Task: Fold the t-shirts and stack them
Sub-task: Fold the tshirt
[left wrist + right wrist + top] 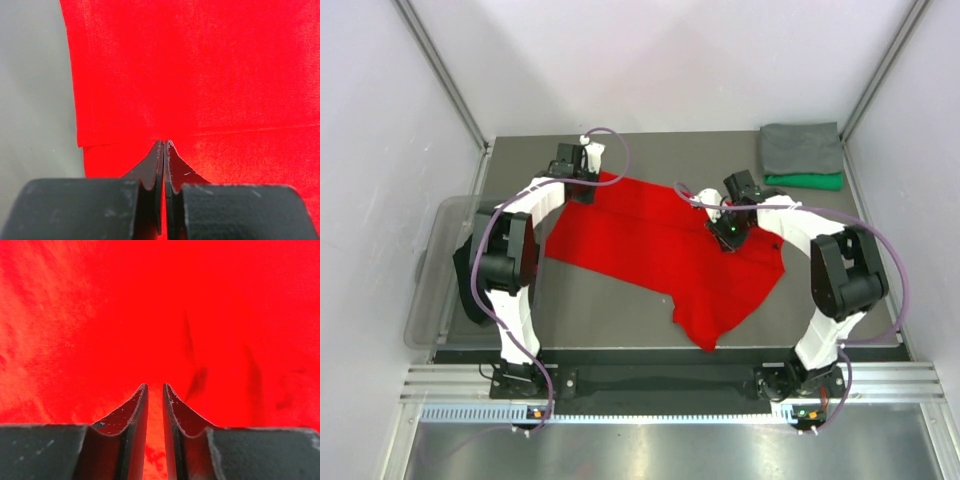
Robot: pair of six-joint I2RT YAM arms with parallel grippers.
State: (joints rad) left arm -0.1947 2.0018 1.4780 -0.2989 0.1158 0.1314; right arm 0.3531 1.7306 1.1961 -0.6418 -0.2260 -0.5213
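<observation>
**Overhead and wrist views, one shirt in work.** You see a bright red cloth t-shirt (660, 255) lying open on the dark grey table (605, 315), between the two arms. It is spread out but not square to the table. One corner trails toward the near edge, and shallow creases run across its right half.

**Left gripper** (583, 192): it sits at the far left corner of the red shirt. In the left wrist view its black fingers (150, 170) are pressed together. Their tips meet exactly on a straight edge where one layer of red cloth lies over another. You cannot tell from these views whether any cloth is pinched between them.

**Right gripper** (729, 237): it is down on the right part of the same shirt. In the right wrist view the jaws stand only a narrow slot apart. Red cloth shows through that slot and lies beneath the fingers (131, 415), so the gripper is not clamped on a bunch of the shirt.

**Far right corner of the table:** a folded grey t-shirt (802, 147) rests on top of a folded green t-shirt (806, 181), well apart from the red one.

**Left of the table:** a translucent grey plastic tub (432, 300) stands beside the left arm.
</observation>
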